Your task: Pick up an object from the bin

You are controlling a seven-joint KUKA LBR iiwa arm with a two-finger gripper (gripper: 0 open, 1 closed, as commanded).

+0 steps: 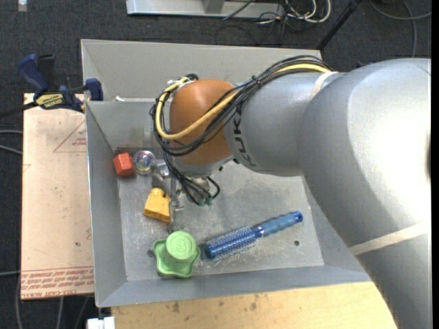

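My gripper [173, 199] reaches down under the orange wrist cover into the left half of the bin. Its fingertips stand right beside a small yellow block [157, 206], at that block's right edge. Behind it to the left, a shiny silver ball [144, 160] lies next to a red cube [123, 164]. In front of the gripper sits a green flower-shaped lid [176, 253].
A blue hairbrush [250, 236] lies slanted across the bin's front right floor. The big grey arm covers the bin's right and back side, with yellow and black cables looped over the orange cover.
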